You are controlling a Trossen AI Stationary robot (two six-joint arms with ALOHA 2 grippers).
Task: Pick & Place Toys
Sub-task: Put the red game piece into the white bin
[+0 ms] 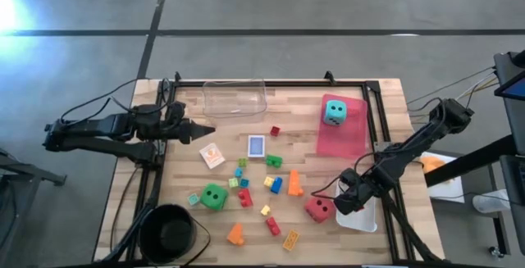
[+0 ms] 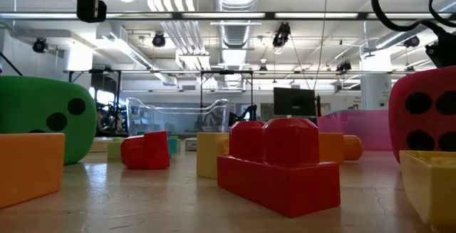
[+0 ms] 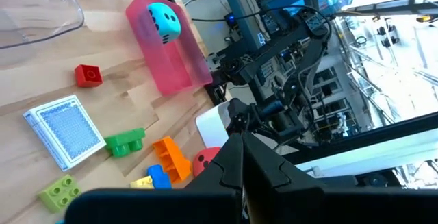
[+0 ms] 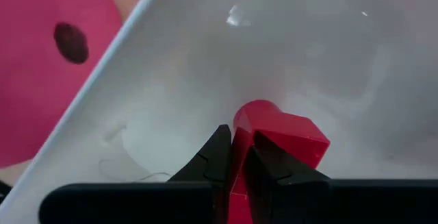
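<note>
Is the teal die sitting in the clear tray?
No, the teal die rests on the pink tray, while the clear tray lies apart from it with nothing seen inside.

On the counter (image 1: 385, 104), the rear tray (image 1: 235, 97) lies at the back, left of centre. The side tray (image 1: 343, 137) lies back right with the first die (image 1: 334, 111) on its rear end. The card box (image 1: 257, 146) sits mid-counter, with the bricks (image 1: 275, 184) scattered before it. The bowl (image 1: 170, 231) is at the front left corner, and the second die (image 1: 214, 197) is behind and right of it. The front tray (image 1: 365, 217) is at the front right edge, with the third die (image 1: 319, 210) just left of it. The right pincer (image 1: 349, 205) reaches into that tray, a lone brick (image 4: 274, 135) pinched inside it. The left pincer (image 1: 205, 129) hangs at the left edge, before the rear tray.
</note>
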